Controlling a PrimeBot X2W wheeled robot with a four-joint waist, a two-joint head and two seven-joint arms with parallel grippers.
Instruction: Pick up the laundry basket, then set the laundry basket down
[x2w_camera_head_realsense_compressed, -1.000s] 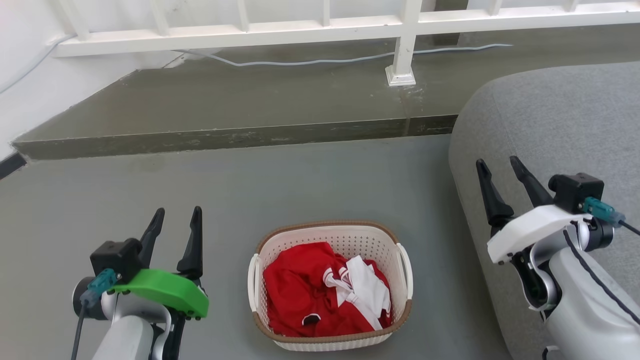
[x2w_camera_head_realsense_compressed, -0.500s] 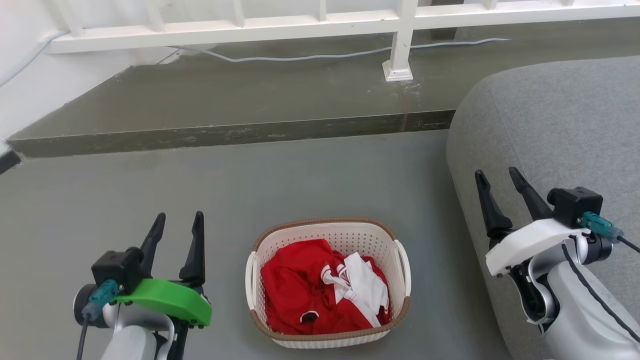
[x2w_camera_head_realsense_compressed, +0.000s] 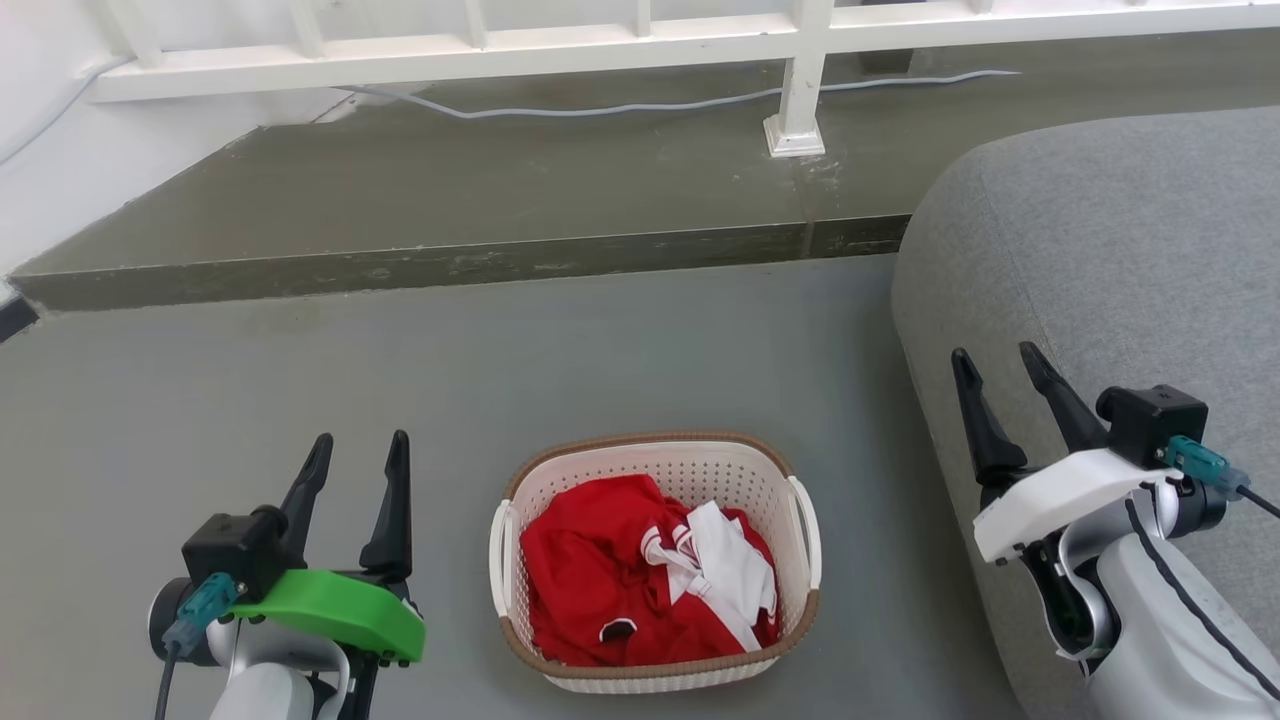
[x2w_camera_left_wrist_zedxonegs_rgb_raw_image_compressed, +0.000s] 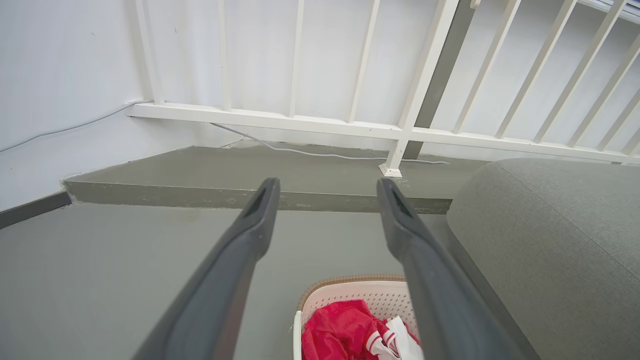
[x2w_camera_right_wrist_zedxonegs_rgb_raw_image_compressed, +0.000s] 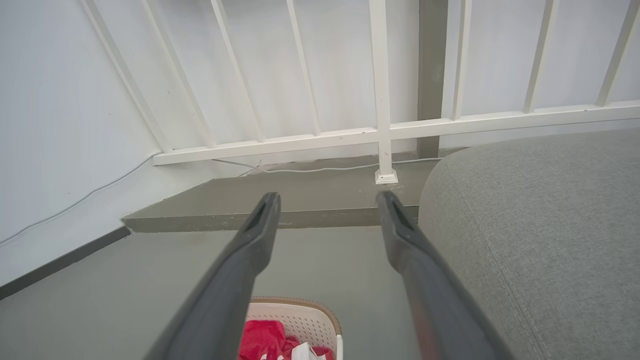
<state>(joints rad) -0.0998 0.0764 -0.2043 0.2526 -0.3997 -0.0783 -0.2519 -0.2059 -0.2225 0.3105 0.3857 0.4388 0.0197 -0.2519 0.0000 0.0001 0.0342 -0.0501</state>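
The laundry basket stands on the grey floor at the bottom centre of the head view, cream-white and perforated with a brown rim, holding red and white clothes. Its far rim also shows low in the left wrist view and the right wrist view. My left gripper is open, to the left of the basket and apart from it. My right gripper is open too, off to the basket's right in front of the grey sofa. Neither holds anything.
A grey upholstered sofa fills the right side. A raised concrete step runs across behind the basket, with a white railing and a pale cable on it. A white wall stands at the left.
The head camera has tilted slightly, shifting the whole picture. Both grippers sit a little lower in the view than before, still open. The basket has not moved on the floor.
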